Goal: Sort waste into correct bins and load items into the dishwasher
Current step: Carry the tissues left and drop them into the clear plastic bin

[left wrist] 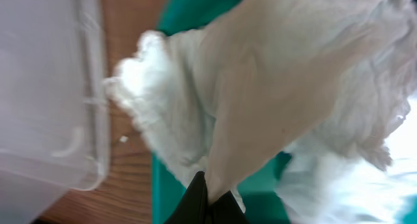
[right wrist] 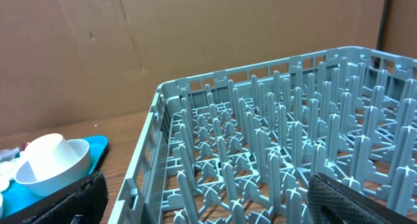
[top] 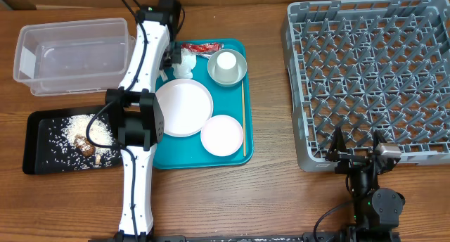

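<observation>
**Napkin clenched in the left gripper (top: 174,59) at the teal tray's corner**

A crumpled white napkin (left wrist: 273,81) is grasped by the left gripper at the far-left corner of the teal tray (top: 176,156), just beside the clear tub (top: 77,55). Rice grains (top: 95,129) and a brown lump (top: 87,149) are seen in the black tray (top: 42,140). A red wrapper (top: 202,48), a cup (top: 226,61) set in a grey bowl (top: 240,73), a large plate (top: 183,108), a smaller dish (top: 221,135) and a wooden stick (top: 244,119) are seen on the teal tray. The right gripper (top: 358,147) is held wide open at the near edge of the dish rack (top: 295,94).

White arm (top: 133,193), black joints (top: 140,122).
</observation>
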